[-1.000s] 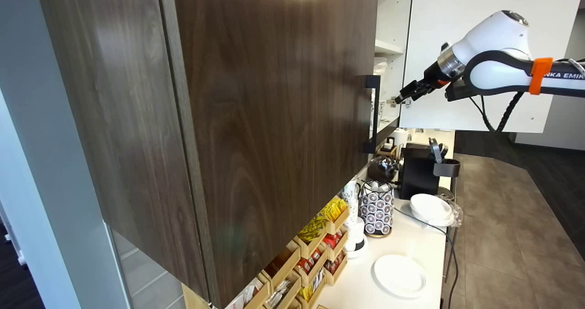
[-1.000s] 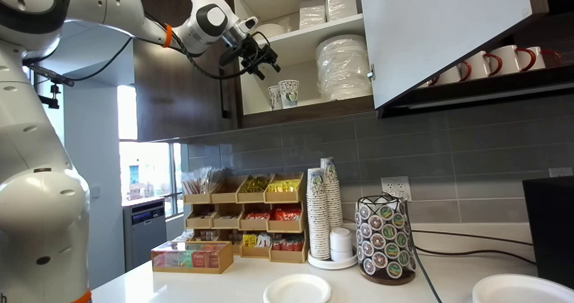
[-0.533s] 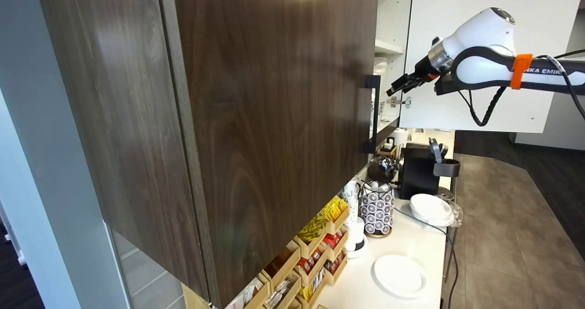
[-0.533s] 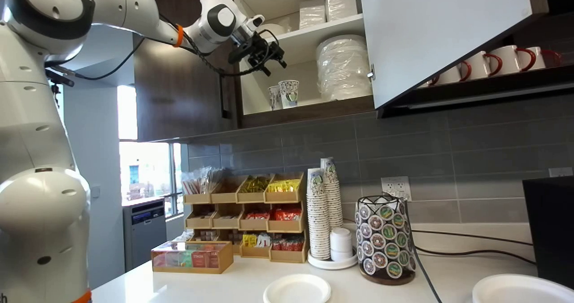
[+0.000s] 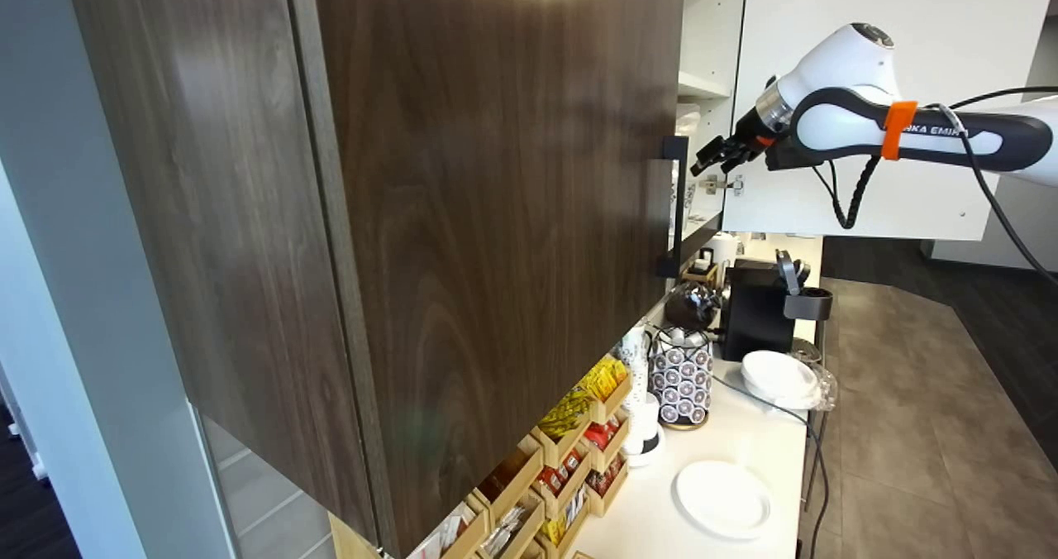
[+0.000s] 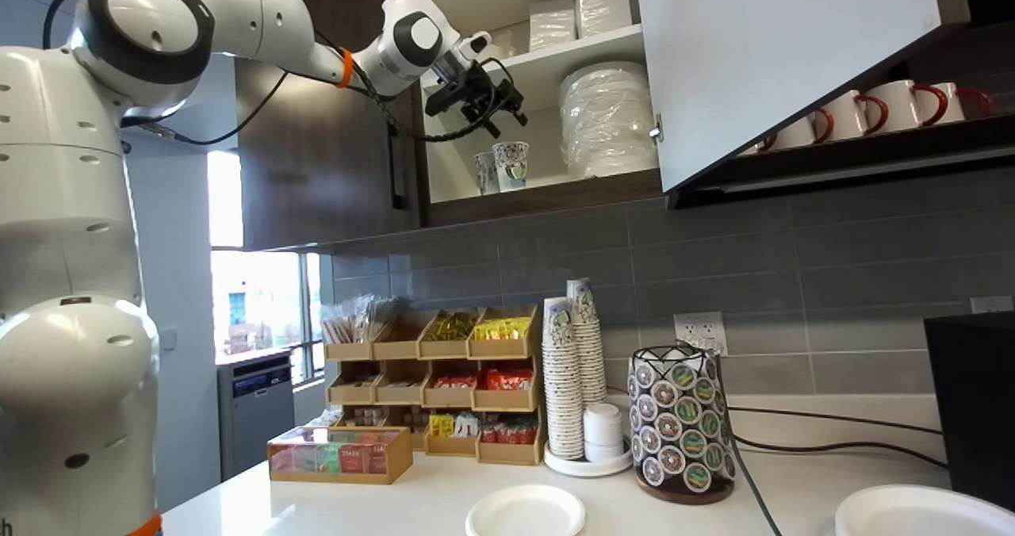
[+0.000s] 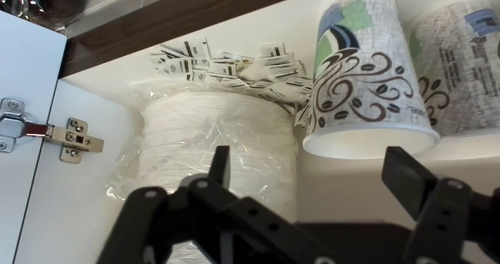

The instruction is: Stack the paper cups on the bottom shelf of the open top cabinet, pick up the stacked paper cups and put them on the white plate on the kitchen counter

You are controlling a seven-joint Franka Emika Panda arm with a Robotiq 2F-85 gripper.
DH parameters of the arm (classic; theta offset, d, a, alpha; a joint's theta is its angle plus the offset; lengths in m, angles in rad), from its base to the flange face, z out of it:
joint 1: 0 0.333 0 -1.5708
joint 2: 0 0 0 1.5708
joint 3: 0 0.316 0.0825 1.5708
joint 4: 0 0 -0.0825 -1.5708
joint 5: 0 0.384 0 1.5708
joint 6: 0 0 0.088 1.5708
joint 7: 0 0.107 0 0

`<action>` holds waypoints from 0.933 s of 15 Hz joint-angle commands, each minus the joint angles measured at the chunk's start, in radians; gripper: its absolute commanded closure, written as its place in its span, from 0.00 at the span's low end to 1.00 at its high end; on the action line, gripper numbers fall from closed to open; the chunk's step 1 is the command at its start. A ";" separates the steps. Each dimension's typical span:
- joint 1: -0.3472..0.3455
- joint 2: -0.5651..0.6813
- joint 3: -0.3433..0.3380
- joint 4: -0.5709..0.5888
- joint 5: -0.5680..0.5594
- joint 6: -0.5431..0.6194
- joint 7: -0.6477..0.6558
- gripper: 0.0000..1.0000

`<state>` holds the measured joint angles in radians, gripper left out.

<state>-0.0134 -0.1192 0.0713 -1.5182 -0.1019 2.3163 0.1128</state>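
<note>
Grey wall tiles [image 6: 880, 282] run between an open, white-lined cabinet [image 6: 547, 197] and a pale bench [image 6: 436, 500]. On the cabinet's bottom shelf [image 7: 242, 33] stands a tall, wrapped white stack [image 7: 218, 127]; on the bench a plate [image 6: 525, 512], round and white, lies flat. Its jaws well apart, the gripper [image 7: 308, 164] hangs near two cups [image 7: 367, 80], upright and side by side on the shelf. They are white, widening to an open rim, printed with brown swirls, coffee beans and green and blue patches. Only the exterior views show the plate; only the wrist view makes out small packets [image 7: 283, 66] beside the cups.
</note>
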 commanded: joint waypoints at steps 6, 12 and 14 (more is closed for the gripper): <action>-0.001 0.059 -0.007 0.071 0.007 -0.065 0.112 0.00; 0.001 0.058 -0.004 0.041 0.016 -0.087 0.170 0.26; 0.001 0.060 -0.005 0.040 0.022 -0.102 0.183 0.42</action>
<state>-0.0136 -0.0564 0.0649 -1.4723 -0.0956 2.2553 0.2643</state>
